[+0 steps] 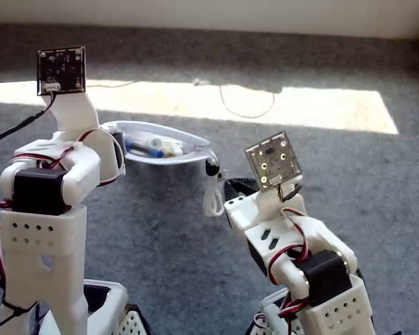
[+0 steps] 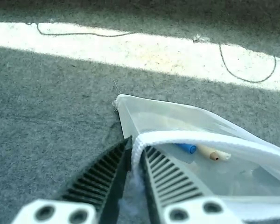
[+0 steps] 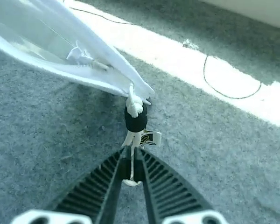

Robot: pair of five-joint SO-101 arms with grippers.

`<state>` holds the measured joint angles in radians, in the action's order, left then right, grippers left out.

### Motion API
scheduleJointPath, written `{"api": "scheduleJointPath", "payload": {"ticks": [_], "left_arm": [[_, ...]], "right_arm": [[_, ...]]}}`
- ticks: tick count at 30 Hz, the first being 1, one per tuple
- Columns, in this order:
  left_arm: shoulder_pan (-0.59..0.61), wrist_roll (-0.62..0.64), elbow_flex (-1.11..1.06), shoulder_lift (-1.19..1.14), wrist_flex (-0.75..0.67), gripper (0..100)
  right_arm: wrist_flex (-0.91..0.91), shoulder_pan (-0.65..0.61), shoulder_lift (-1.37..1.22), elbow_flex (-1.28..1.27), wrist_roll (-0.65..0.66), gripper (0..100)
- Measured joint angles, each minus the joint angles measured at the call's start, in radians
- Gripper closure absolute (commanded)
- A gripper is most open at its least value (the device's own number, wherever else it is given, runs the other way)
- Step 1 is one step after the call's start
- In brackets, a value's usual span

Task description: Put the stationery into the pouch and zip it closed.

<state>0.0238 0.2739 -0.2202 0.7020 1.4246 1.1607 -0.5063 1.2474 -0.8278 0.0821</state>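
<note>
**Pouch held at one end, mouth open**

The pouch is a soft, translucent white sleeve held up by the left arm over the grey carpet. The stationery, a blue-tipped pen and a pale one beside it, lies inside along the bottom fold.

The left gripper is clamped on the pouch's near corner, with the white zip tape pinched between its ribbed jaws. The right gripper is closed on nothing, beside the thin white pull cord, just below the black bead that hangs from the pouch's far end.

The pouch looks light and limp. Its film should sag and crumple under any squeeze, so the woven zip tape and the cord are the firm places to hold it. The cord is thin and may slip through the jaws under a hard tug, though the bead should act as a stop.

A small white piece on the seam may be the zip slider, but the right wrist view is too unclear to be sure. If it is, the zip is not yet drawn closed, and pulling it will need the opposite end held taut.
</note>
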Motion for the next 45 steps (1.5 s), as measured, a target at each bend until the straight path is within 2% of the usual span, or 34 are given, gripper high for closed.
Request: {"api": "scheduleJointPath", "payload": {"ticks": [3, 5, 15, 21, 39, 45], "left_arm": [[0.0, 0.0, 0.0, 0.0, 0.0, 99], [0.0, 0.0, 0.0, 0.0, 0.0, 99], [0.0, 0.0, 0.0, 0.0, 0.0, 99], [0.0, 0.0, 0.0, 0.0, 0.0, 99], [0.006, 0.0, -0.018, 0.0, -0.002, 99], [0.006, 0.0, -0.018, 0.002, -0.002, 99]], "right_arm": [[-0.054, 0.0, 0.014, -0.06, 0.0, 73.9], [-0.092, 0.0, 0.014, -0.098, 0.0, 70.6], [-0.29, 0.0, 0.014, -0.27, 0.003, 70.6], [-0.351, -0.08, 0.015, -0.287, 0.023, 70.6], [-0.729, -0.063, 0.014, -0.526, 0.063, 70.7], [-0.775, -0.058, 0.014, -0.545, 0.063, 78.7]]}}
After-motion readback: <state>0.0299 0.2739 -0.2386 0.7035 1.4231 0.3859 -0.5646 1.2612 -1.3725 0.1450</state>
